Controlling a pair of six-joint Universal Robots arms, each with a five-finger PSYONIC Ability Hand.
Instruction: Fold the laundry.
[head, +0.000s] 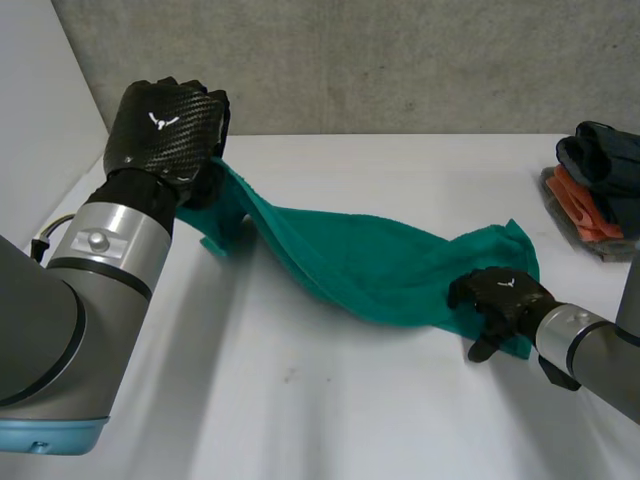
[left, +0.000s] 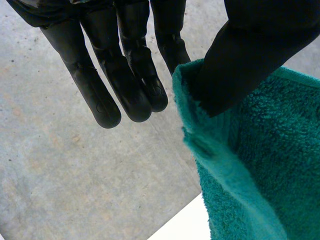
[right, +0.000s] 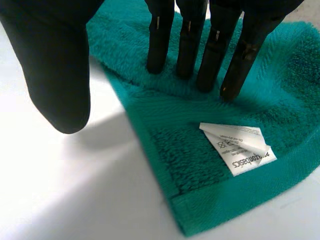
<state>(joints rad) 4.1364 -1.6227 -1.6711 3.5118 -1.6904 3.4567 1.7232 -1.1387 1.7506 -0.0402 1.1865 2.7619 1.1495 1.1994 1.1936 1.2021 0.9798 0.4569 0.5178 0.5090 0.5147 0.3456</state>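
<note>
A teal towel (head: 380, 270) stretches across the white table (head: 330, 410) from upper left to right. My left hand (head: 165, 125) is raised above the table's far left, and the towel's left end hangs from it. In the left wrist view its thumb (left: 250, 60) pinches the towel's edge (left: 260, 165) while the fingers (left: 130, 75) stay straight. My right hand (head: 500, 292) rests on the towel's right end near a corner. There its straight fingertips (right: 187, 45) press the towel (right: 200, 160) onto the table, just behind a white label (right: 240, 145). Its thumb (right: 55, 75) hovers off the cloth.
A stack of folded clothes (head: 600, 185), dark on top and orange below, sits at the table's right edge. A grey concrete wall (head: 350, 60) runs behind the table. Bare tabletop lies in front of the towel.
</note>
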